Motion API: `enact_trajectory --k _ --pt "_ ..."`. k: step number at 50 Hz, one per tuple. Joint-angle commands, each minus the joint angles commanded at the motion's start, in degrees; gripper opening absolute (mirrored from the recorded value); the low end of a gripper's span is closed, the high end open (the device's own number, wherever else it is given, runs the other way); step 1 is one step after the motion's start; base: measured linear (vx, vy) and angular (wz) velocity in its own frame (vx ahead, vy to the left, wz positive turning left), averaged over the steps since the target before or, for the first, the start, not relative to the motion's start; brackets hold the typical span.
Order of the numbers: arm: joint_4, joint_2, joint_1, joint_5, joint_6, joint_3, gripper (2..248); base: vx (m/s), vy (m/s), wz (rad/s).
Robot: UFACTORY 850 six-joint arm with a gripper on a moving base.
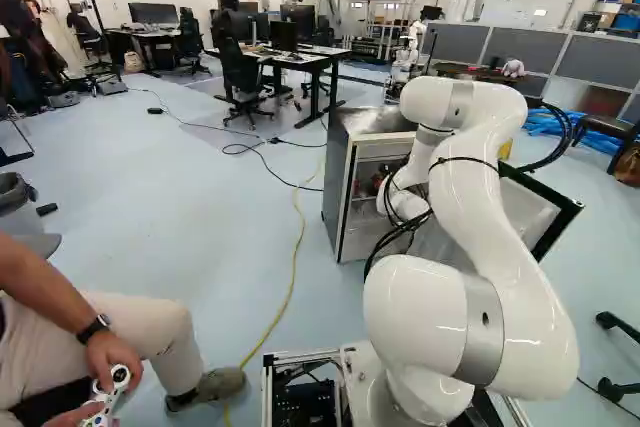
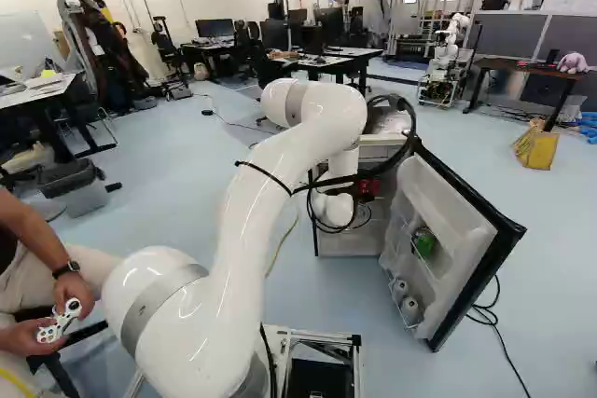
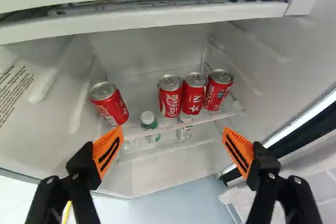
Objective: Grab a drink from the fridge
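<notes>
Claw [image 3: 173,132] first, and it's wide open, orange fingers well apart, nothing between their pads! We're at the mouth of the fridge [image 1: 338,179], arm [image 2: 312,142] reaching in, and the drinks sit ahead. Along the front edge of the upper shelf [image 3: 207,119], red cans, upright: one lone can [image 3: 109,103] near the front corner away from the door, then a gap, then a bunched trio towards the door side, first can [image 3: 170,96], middle can [image 3: 193,94], end can [image 3: 218,91] nearest that side's front corner. One level down, two bottles: a white-capped one with green on it [image 3: 150,126] on the lone can's side of the gap, and another [image 3: 184,131] under the trio. Out on the swung-open door [image 2: 457,216], a green item [image 2: 424,242] rides in the rack, pale rolled shapes [image 2: 409,307] below. Further back, a yellow container [image 2: 536,148] on the floor, black desks [image 1: 300,59] with monitors, and another robot [image 2: 448,48] standing beyond.
</notes>
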Motion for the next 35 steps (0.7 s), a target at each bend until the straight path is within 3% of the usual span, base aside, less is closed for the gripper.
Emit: enact_trajectory --k 35 --pt "0.01 -2.65 0.94 -0.38 0.00 -4.81 247 0.000 0.000 0.000"
